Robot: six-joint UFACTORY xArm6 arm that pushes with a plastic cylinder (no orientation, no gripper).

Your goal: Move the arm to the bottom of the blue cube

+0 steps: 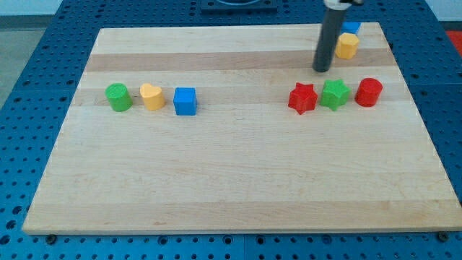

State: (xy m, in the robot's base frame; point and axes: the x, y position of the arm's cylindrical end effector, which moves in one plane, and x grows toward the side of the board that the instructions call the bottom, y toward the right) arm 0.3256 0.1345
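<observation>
The blue cube (pixel 185 101) sits on the wooden board (pixel 238 180) at the view's left, last in a row with a green cylinder (pixel 118 97) and a yellow heart-shaped block (pixel 152 95). My tip (pixel 320 70) rests on the board at the view's upper right, far to the right of the blue cube and slightly above its level. It stands just above a red star (pixel 302 98) and a green star (pixel 334 94), touching neither.
A red cylinder (pixel 369 92) lies right of the green star. A yellow block (pixel 347 46) and a blue block (pixel 351 27), partly hidden by the rod, sit near the board's top right corner. A blue perforated table (pixel 29 108) surrounds the board.
</observation>
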